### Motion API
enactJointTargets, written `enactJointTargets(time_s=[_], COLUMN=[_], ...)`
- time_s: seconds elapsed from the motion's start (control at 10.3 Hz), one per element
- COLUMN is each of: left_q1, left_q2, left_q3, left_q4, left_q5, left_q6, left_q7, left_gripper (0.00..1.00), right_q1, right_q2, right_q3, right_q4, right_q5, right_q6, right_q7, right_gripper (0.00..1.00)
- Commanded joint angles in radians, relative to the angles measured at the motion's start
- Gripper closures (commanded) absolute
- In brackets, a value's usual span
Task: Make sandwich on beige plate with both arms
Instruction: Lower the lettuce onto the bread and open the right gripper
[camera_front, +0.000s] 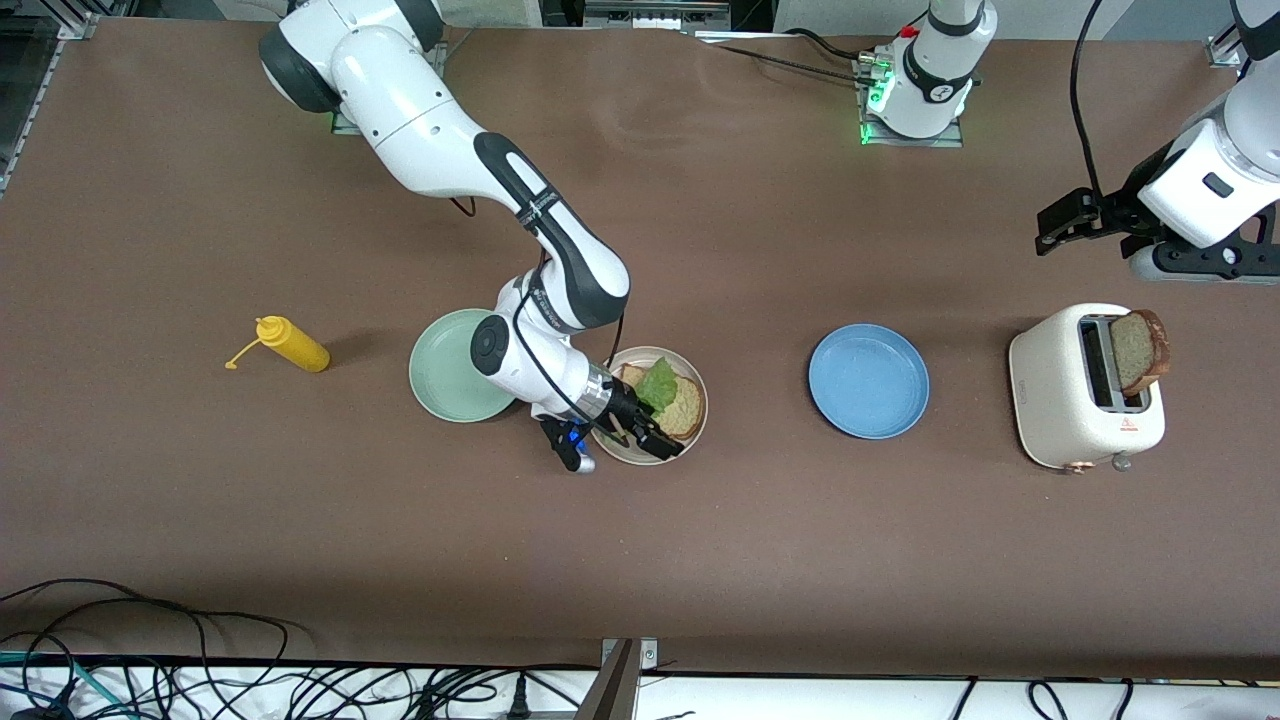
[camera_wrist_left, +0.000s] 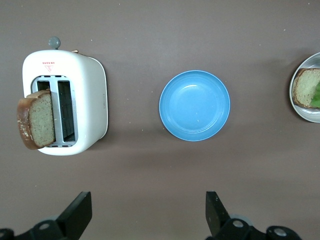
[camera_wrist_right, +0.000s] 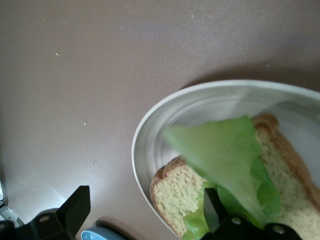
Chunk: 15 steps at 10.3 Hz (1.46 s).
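My right gripper (camera_front: 648, 432) sits low over the beige plate (camera_front: 700, 425), jaws spread wide and clamped on nothing. The lettuce (camera_front: 659, 382) lies just off my fingertips, draped across the bread slice (camera_front: 685, 405) on that plate; one pad (camera_wrist_right: 216, 212) sits right against the leaf's edge, but the leaf rests on the bread by its own weight. I judge the jaws stand open here because the leaf has been laid where it belongs, covering the middle of the slice so a top piece can sit flat on it.

My left gripper (camera_front: 1062, 222) hangs high, jaws also fully apart and empty. Below and ahead of them stands the toaster (camera_wrist_left: 89, 105) with the second slice (camera_wrist_left: 36, 119) sticking up out of a slot, tilted outward, which leaves its crust free to pinch. The blue plate (camera_wrist_left: 194, 105) lies between that toaster and the beige plate. The sandwich lacks only that top slice, I reckon.
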Motion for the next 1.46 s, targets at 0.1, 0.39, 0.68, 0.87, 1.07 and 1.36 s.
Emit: enactJointTargets(time_s=[0.1, 0.39, 0.68, 0.87, 1.07, 1.36], left_q1=[0.003, 0.003, 0.003, 0.003, 0.003, 0.003], left_q2=[0.01, 0.01, 0.01, 0.01, 0.01, 0.01], left_q3=[-0.003, -0.003, -0.003, -0.003, -0.003, -0.003], left_q4=[0.028, 0.028, 0.028, 0.028, 0.028, 0.028], left_q5=[0.013, 0.013, 0.012, 0.012, 0.012, 0.012], left_q6=[-0.022, -0.022, -0.022, -0.022, -0.022, -0.022], left_q7=[-0.002, -0.002, -0.002, -0.002, -0.002, -0.002], left_gripper=[0.0, 0.0, 0.0, 0.0, 0.0, 0.0], right_q1=[0.013, 0.038, 0.05, 0.049, 0.043, 0.037], right_q2=[0.055, 0.084, 0.099, 0.088, 0.075, 0.024], right_q3=[-0.002, -0.002, -0.002, -0.004, -0.005, -0.033], right_q4=[0.045, 0.042, 0.042, 0.045, 0.046, 0.046], right_q5=[0.005, 0.003, 0.003, 0.005, 0.005, 0.005], right_q6=[0.03, 0.069, 0.112, 0.105, 0.091, -0.01], right_q7=[-0.025, -0.035, -0.038, -0.028, -0.023, -0.008], right_gripper=[0.0, 0.0, 0.0, 0.0, 0.0, 0.0])
